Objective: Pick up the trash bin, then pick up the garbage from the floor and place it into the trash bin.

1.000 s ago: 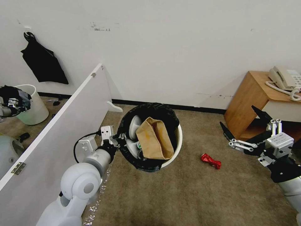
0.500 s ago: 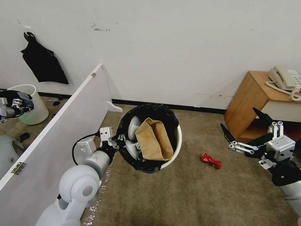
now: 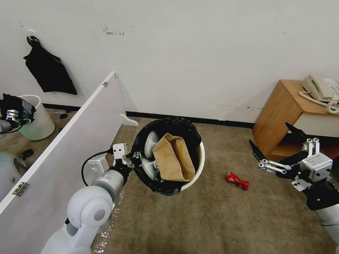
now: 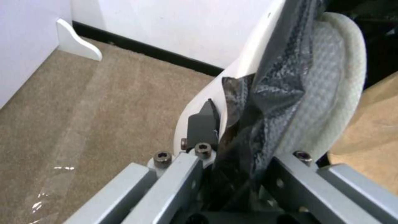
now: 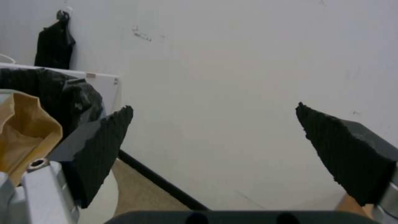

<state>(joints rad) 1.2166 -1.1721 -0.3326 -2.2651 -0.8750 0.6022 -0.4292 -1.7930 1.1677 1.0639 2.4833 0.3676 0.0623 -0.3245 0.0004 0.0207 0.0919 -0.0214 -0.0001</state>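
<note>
The trash bin (image 3: 198, 165), white with a black bag over its rim, stands tilted at the middle of the carpet. My left gripper (image 3: 131, 156) is shut on its near-left rim. Up close, the left gripper (image 4: 232, 133) pinches the black liner (image 4: 273, 81) against the white rim (image 4: 244, 59). In the bin lie garbage items: a tan paper bag (image 3: 173, 158), a white slipper (image 3: 152, 138) and a green-labelled bottle (image 3: 155, 165). A crushed red wrapper (image 3: 237, 180) lies on the floor to the bin's right. My right gripper (image 3: 268, 133) hangs open and holds nothing, above and right of the wrapper; the right wrist view shows its wide-apart fingers (image 5: 101, 149).
A white panel (image 3: 70, 141) runs diagonally along my left arm. Behind it stands a pale bin (image 3: 39, 121), with a black bag (image 3: 47, 72) hanging on the wall above. A wooden cabinet (image 3: 282, 109) with a telephone (image 3: 319, 88) stands close behind my right gripper. Open carpet lies in front.
My right gripper has drifted slightly right and down, still open. The left arm has stayed in place with the bin still in its grip.
</note>
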